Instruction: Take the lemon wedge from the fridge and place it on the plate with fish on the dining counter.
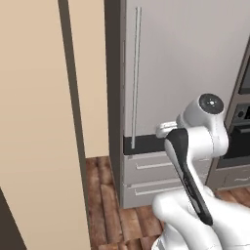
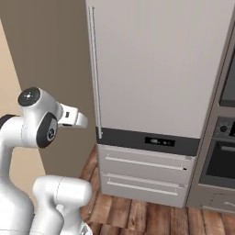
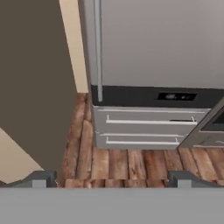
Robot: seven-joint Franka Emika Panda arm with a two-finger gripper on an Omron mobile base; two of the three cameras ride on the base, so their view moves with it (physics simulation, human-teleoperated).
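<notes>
No readable text, label, brand or number anywhere, small pale display marks on the dark band of the fridge (image 3: 177, 96), ahead of the jaws and toward the right fingertip, too blurred to read, same marks illegible in the right base view

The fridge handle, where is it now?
The handle runs upright along the left edge of the shut fridge door in both base views, ending in front of the dark band over the drawers.
</notes>
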